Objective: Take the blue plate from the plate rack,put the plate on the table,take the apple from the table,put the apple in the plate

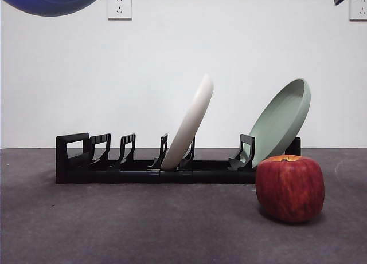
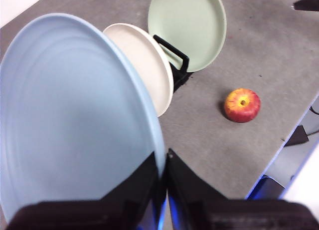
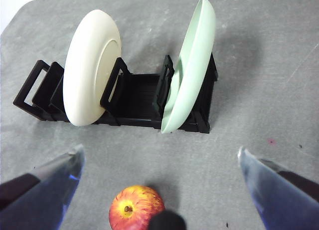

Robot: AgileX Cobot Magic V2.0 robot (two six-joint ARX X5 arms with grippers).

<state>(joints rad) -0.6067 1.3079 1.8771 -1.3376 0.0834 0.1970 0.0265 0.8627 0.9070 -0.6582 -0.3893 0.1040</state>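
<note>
At the upper left of the front view, the blue plate (image 1: 53,0) hangs high above the desk (image 1: 143,224), only its lower edge in frame; the left wrist view shows the left gripper (image 2: 163,177) clamped on its rim, so the first step looks done: the plate is out of the rack (image 1: 155,164) and not yet set down. Placing it on the desk, then picking up the apple (image 1: 289,188) and putting it in the plate, are left. The apple sits on the desk at the lower right of the front view, just in front of the rack's right end, untouched. The right gripper (image 3: 159,190) hovers above it with jaws spread wide, holding nothing, and shows only as a dark tip at the top right corner of the front view. Counted: three plates in all, one blue in the gripper, one cream plate (image 1: 189,123) and one green plate (image 1: 281,119) leaning in the rack; one apple; one rack; two wall sockets (image 1: 119,6) on the white wall behind.
</note>
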